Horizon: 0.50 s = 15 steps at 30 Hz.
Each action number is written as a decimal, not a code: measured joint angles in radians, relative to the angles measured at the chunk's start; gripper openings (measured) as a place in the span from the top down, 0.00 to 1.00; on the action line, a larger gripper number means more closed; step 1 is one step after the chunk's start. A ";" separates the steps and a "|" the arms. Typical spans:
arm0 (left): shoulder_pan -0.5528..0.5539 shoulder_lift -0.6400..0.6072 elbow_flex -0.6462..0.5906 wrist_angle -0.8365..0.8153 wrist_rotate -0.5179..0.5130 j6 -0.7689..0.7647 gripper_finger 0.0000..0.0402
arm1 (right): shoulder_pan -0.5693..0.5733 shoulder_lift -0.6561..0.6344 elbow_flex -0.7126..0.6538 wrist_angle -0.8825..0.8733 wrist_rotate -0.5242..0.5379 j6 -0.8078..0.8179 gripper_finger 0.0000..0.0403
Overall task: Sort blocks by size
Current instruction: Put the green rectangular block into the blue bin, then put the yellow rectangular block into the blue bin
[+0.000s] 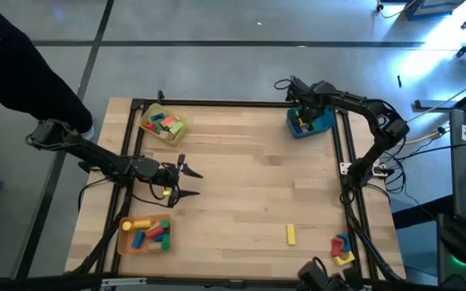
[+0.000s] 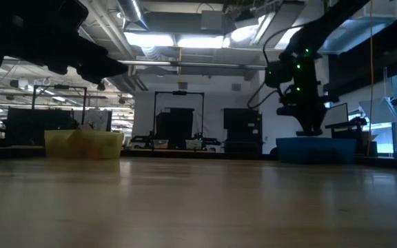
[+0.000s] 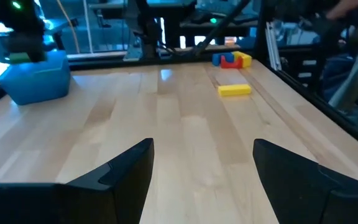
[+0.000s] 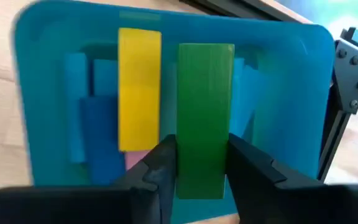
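Green bar block (image 4: 205, 118) clamped between the right gripper (image 4: 201, 163) fingers, hanging directly over the blue tray (image 4: 39, 37) at the table's far right corner. Beneath it, a yellow bar (image 4: 140, 87) and several blue blocks (image 4: 95, 118) already lying in that tray. So, by the look of it, a placing step: one long piece about to join the other long pieces. Next move calls for lowering into the free strip beside the yellow bar, keeping the block parallel to it, then letting go and lifting straight up clear of the tray wall.

Left gripper (image 1: 186, 181) waiting spread wide and empty above bare wood near the left edge, between the yellow tray (image 1: 146, 114) and the orange tray (image 1: 125, 242), both holding mixed blocks. Still loose on the table: a yellow block (image 1: 290, 234) toward the near edge and a small red, blue and yellow cluster (image 1: 342, 247) at the near right corner.
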 joint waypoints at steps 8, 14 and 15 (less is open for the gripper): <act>0.000 0.000 0.000 0.040 -0.009 -0.005 0.35 | 0.000 0.000 -0.042 0.022 0.059 -0.028 0.49; 0.000 0.000 0.000 0.067 -0.009 -0.005 0.35 | 0.046 -0.029 0.000 -0.039 0.079 -0.038 0.38; 0.000 0.000 0.000 0.071 -0.009 -0.005 0.35 | 0.065 -0.042 0.007 -0.049 0.078 -0.033 0.37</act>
